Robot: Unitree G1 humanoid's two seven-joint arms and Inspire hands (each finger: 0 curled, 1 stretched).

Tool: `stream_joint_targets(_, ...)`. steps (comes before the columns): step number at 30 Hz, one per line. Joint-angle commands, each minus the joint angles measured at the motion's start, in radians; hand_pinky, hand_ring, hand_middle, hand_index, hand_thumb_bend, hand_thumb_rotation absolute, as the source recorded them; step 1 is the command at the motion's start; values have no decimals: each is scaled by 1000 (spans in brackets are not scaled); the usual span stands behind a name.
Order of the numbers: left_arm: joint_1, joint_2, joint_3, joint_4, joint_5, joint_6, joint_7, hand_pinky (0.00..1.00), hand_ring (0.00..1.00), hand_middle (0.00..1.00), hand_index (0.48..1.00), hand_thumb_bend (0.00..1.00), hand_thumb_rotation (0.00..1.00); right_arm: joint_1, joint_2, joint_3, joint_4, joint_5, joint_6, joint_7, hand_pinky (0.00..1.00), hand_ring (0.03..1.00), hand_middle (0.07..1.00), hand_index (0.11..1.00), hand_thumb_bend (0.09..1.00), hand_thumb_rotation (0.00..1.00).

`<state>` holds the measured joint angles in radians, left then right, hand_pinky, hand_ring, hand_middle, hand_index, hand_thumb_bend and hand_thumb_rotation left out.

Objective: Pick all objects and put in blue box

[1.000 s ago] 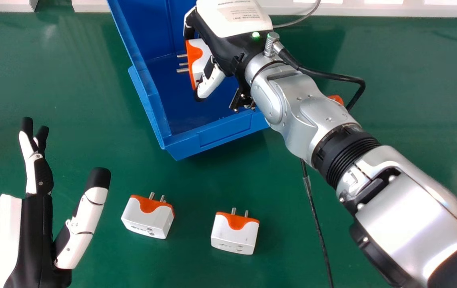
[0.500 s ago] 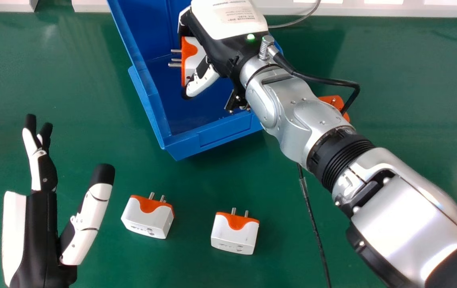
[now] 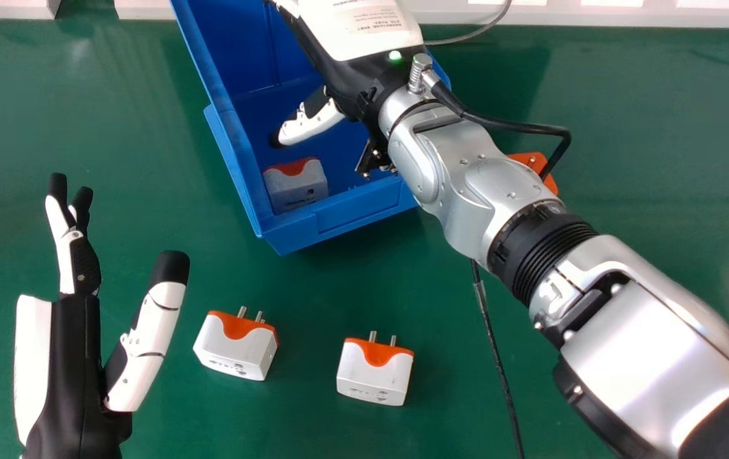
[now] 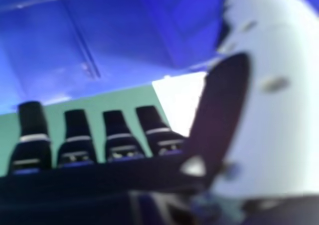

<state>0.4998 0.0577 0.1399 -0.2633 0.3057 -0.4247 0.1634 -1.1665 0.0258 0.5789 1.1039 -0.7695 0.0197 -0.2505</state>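
"Plug first: where is it?"

"In the box, nearer the robot than the thumb of the right hand, and apart from it. White body, orange end, close to the near wall."

"And that hand's own state?"

"Open. It's over the box, and the right hand view has its fingers straight, with the thumb spread away from them."

"Any writing on it?"

"A pale label on its back, with lines of print too small to make out. A green light glows between the label and the wrist."

"What's by the left hand?"

"A second plug, on the table just to the right of its thumb. That hand is relaxed, thumb apart from the fingers."

"And the third plug?"

"Also on the table, farther right of the left hand, and nearer the robot than the right one. Both have orange ends with metal prongs pointing away from the robot."

"Anything past it?"

"A black cable, right of that plug."
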Motion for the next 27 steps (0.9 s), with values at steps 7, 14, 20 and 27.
stream_joint_targets(7,-4,3,-10,-25,-1,9,-2,1000,1000,1000,1000,607,886,216,-96,-26,-412,-13,15,-48,732,869,911,876,427,402)
stream_joint_targets(14,-2,0,-12,-17,10,14,6,1000,1000,1000,1000,630,894,560,-193,-42,-898,-77,9,-73,716,884,923,899,394,430)
stream_joint_targets(20,-1,-3,-17,-15,13,14,11,1000,1000,1000,1000,631,894,781,-241,-55,-1102,-128,-57,-164,725,884,925,907,361,440)
stream_joint_targets(27,7,-8,-21,-14,21,9,22,1000,1000,1000,1000,644,898,1057,-333,-89,-1248,-115,-167,-195,703,869,918,904,359,544)
